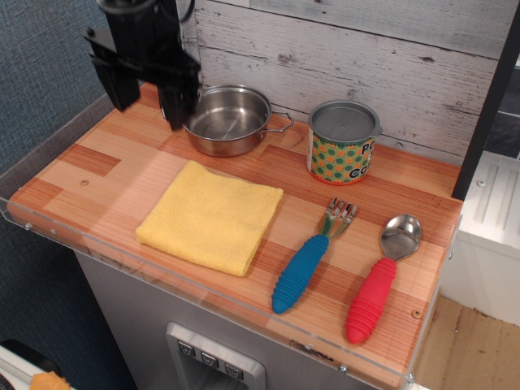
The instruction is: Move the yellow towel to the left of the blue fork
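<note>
End effector (148, 97) hangs up by the steel pot's (228, 120) left rim, fingers spread wide, gripping nothing; its upper body is cut off by the frame's top edge. Yellow towel (212, 215) lies flat on the tabletop (97, 158) in front of the pot, and just right of it, apart, sits the blue fork (307, 262).

Steel pot (227, 120) at back of wooden counter (97, 158); patterned tin (343, 143) just right of it; red spoon (380, 276) lying front right.
</note>
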Controlling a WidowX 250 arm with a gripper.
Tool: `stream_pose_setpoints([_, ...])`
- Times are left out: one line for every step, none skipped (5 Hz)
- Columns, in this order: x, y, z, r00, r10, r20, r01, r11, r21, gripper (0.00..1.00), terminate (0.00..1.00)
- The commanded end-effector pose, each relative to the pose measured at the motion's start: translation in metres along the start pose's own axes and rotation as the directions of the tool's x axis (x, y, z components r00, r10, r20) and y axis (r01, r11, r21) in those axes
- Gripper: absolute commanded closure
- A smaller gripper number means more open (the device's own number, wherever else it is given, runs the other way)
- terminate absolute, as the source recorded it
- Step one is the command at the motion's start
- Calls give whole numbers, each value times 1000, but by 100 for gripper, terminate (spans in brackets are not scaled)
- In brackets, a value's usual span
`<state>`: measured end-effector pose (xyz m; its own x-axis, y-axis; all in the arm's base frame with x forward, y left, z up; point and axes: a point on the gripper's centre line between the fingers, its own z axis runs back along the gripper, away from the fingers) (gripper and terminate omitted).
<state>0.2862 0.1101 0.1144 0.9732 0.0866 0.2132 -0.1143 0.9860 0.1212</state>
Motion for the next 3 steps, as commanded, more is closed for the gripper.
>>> stream_pose_setpoints([18, 12, 22, 977, 189, 93, -194, 980, 49, 0, 0])
stream_pose_setpoints([18, 12, 22, 977, 189, 93, -194, 980, 49, 0, 0])
stream_pose_setpoints([18, 12, 22, 977, 189, 93, -194, 980, 49, 0, 100])
